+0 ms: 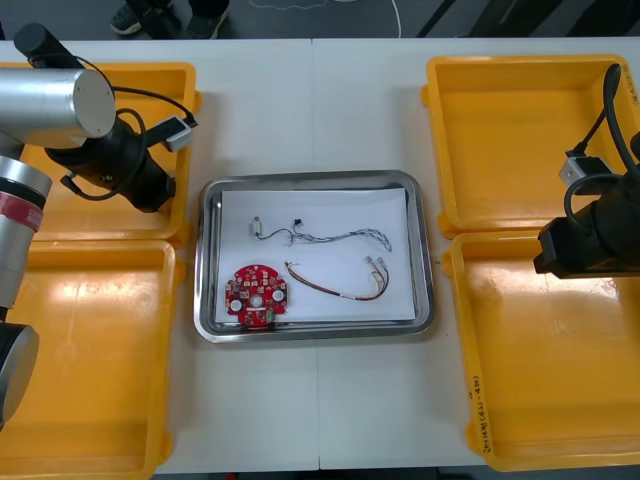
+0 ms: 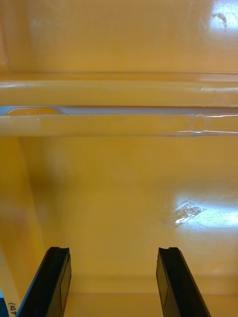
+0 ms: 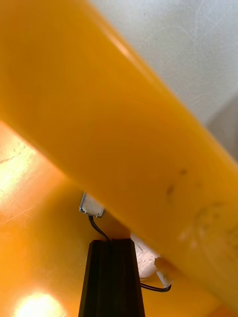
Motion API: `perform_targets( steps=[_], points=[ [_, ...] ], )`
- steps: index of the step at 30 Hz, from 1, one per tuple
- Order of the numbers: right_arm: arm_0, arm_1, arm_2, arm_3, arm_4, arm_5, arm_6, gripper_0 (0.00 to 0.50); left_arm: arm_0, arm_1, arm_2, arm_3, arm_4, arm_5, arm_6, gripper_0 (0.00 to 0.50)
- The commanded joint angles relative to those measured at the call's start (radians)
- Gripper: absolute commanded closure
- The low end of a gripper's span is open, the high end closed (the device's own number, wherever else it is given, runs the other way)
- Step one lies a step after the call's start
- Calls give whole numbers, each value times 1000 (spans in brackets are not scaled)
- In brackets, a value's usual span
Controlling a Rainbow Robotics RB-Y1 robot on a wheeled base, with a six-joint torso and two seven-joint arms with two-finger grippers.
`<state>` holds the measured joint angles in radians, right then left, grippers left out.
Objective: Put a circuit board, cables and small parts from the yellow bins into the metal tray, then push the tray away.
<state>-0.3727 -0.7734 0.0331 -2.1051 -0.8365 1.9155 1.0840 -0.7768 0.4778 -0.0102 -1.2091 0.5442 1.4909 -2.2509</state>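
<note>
At table centre sits the tray (image 1: 206,250), white inside. The board (image 1: 257,295) lies at its 7 o'clock corner. The red-yellow cable (image 1: 335,290) curves at 5 o'clock, near the board but apart from it. The blue-white cable (image 1: 345,237) runs across the upper half, from 12 toward 2 o'clock.

At 10 o'clock from the tray, the left gripper (image 3: 111,242) is down in the far left bin (image 1: 150,75), close under its wall, with the fingers pressed together. A black cable (image 3: 92,205) with pale end plugs meets their tips; I cannot tell whether it is pinched.

At 3 o'clock, the right gripper (image 2: 113,250) hangs over the floor of the near right bin (image 1: 560,380), facing the two rims where it meets the far bin. Its fingers stand apart.
</note>
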Motion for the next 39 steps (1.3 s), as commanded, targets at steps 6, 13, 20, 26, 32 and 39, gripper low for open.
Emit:
perform_targets(
  steps=[6,13,20,26,32,39],
  points=[
    [8,0,-28,-29,5,4,-44,0,19,71,67,-76,59,75,53,500],
    [8,0,-28,-29,5,4,-44,0,19,157,82,-76,86,103,51,500],
    [8,0,-28,-29,5,4,-44,0,41,200,121,-76,86,112,48,500],
    [8,0,-28,-29,5,4,-44,0,64,208,164,-76,68,112,47,500],
    [8,0,-28,-29,5,4,-44,0,73,208,171,-76,51,104,54,492],
    [8,0,-28,-29,5,4,-44,0,74,206,173,-76,48,103,56,21]
  ],
)
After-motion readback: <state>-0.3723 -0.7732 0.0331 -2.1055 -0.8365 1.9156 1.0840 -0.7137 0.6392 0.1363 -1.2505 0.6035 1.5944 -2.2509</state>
